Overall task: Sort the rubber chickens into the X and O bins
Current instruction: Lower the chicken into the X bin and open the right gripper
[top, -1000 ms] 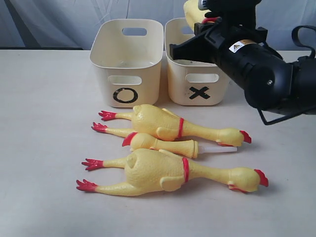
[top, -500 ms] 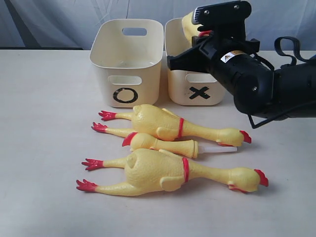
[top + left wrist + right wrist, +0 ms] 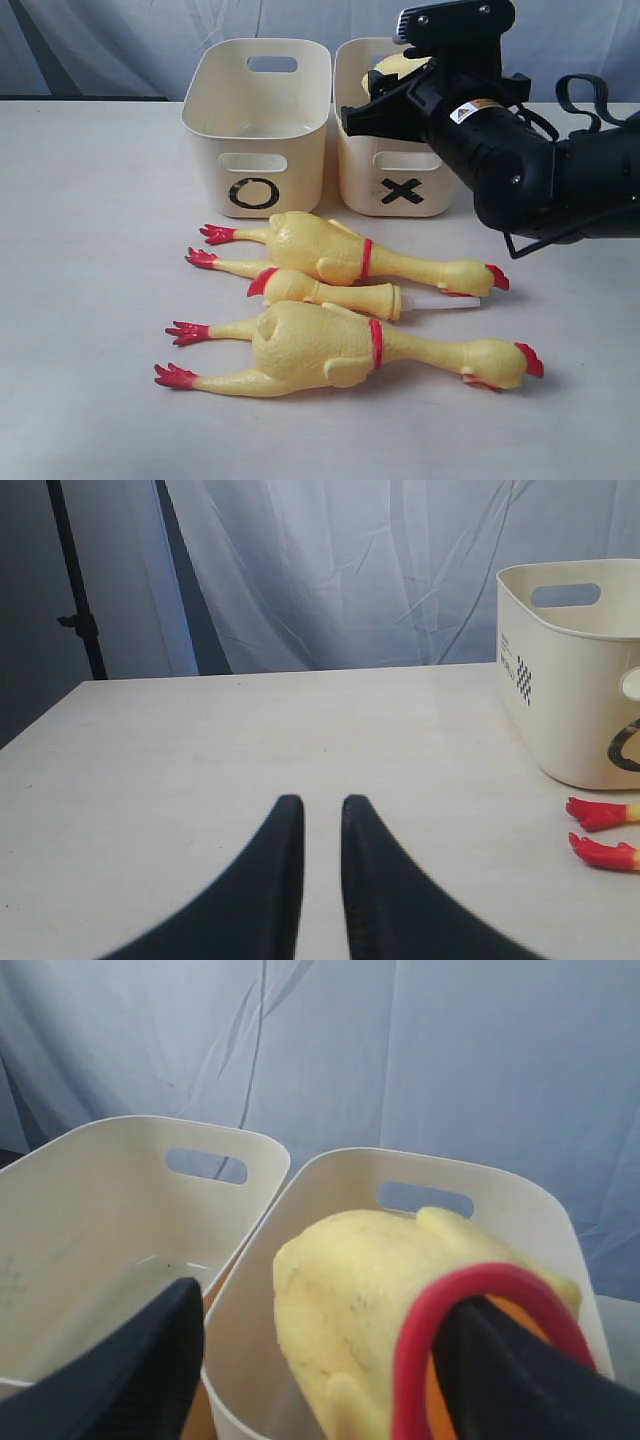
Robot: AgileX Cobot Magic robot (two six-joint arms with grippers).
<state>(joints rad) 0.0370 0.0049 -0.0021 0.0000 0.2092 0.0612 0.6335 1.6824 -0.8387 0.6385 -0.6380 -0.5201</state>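
Right gripper (image 3: 320,1360) above X bin (image 3: 395,185), jaws spread wide; large rubber chicken (image 3: 370,1310) between them, body inside bin. Left gripper (image 3: 313,815) jaws nearly together, holding nothing. Three chickens (image 3: 340,300) on table (image 3: 90,300) before O bin (image 3: 258,130).

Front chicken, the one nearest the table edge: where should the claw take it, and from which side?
Likely the neck of the front chicken, just past its red neck ring, where it narrows. It lies flat on its side, head toward the right, so coming straight down with the fingers across the neck looks best. The belly looks too wide, and the small chicken lies close behind it.
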